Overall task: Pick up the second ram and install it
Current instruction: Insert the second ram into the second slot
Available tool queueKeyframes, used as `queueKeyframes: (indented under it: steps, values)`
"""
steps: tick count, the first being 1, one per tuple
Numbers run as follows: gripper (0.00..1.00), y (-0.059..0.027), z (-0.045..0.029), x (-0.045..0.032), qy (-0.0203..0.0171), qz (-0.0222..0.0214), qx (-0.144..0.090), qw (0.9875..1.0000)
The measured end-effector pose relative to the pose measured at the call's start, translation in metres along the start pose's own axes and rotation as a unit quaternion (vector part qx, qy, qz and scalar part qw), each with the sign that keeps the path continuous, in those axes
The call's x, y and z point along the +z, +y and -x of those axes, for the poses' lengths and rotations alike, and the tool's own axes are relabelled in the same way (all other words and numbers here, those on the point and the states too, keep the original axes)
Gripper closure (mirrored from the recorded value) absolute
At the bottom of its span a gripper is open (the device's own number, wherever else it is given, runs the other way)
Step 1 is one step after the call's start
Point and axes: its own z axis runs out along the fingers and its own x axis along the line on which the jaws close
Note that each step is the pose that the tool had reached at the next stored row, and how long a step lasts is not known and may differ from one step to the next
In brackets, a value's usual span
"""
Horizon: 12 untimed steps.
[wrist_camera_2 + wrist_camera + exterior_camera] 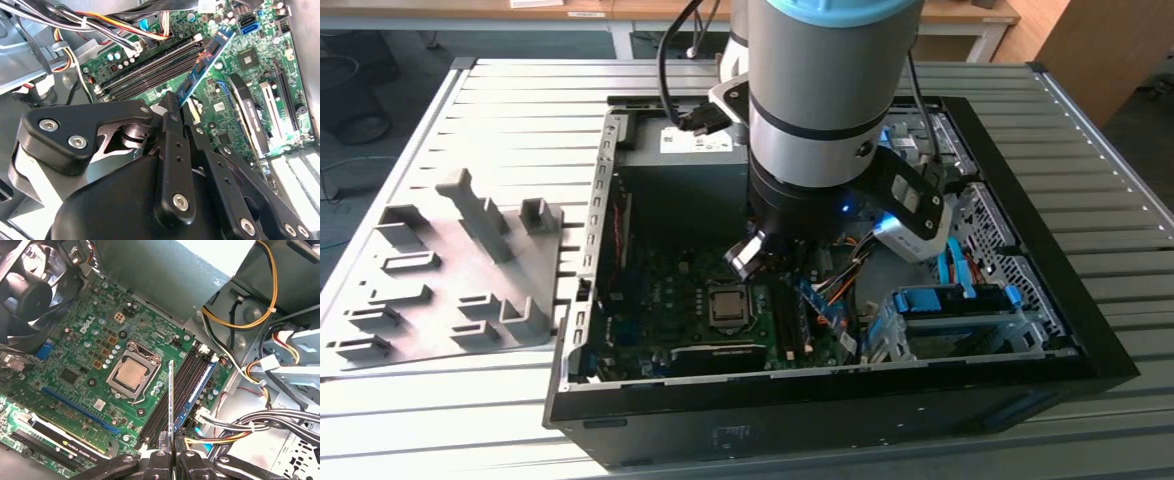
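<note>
Evidently the black metal fingers (pixel 187 462) are pinching the long, thin, blue-green circuit-board ram stick (pixel 171 400) by one short end. Its flat body juts straight out beyond them, thin edge turned toward the dark, narrow plastic memory slots (pixel 189 371) just past the tips. I judge this grip is meant to line the stick up with a slot. Whether stick and slot touch, I cannot tell. Off to one side of the fingers, a square metal processor socket (pixel 132 376) gleams on the glossy green motherboard (pixel 145 330).

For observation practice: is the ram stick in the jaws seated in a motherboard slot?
No, in the second wrist view the second ram hangs above the slots.
</note>
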Motion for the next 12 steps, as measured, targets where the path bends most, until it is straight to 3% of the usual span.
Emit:
queueKeyframes:
  steps: [12]
  values:
    - [0.86, 0.0, 0.0, 0.0002, -0.0016, -0.0037, 0.032, 0.9995]
